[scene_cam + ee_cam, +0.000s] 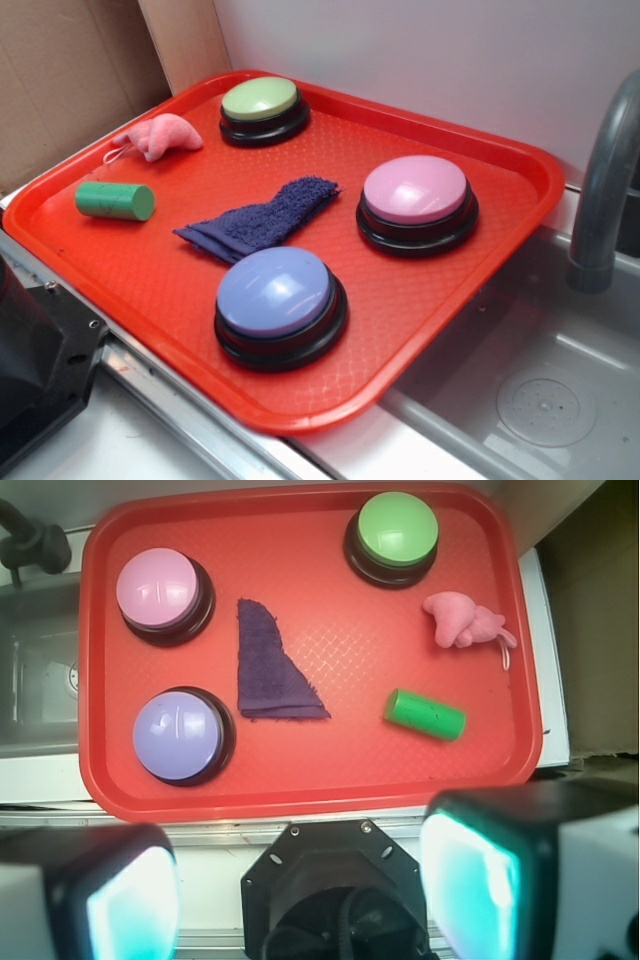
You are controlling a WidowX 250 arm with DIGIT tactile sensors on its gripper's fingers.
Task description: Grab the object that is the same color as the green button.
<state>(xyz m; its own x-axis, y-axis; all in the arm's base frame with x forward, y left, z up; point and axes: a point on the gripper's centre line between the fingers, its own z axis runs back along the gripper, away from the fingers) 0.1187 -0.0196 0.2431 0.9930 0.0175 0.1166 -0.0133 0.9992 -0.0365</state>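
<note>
A small green cylinder lies on its side near the left rim of the red tray. The green button, pale green on a black base, stands at the tray's far corner. In the wrist view my gripper hangs high above the robot's black base, outside the tray's near edge, well short of the cylinder. It is open, its two pads wide apart with nothing between them. The exterior view does not show the gripper.
A pink-topped button and a blue-topped button stand on the tray. A dark blue cloth lies mid-tray, a pink plush toy near the green button. Sink and faucet flank the tray.
</note>
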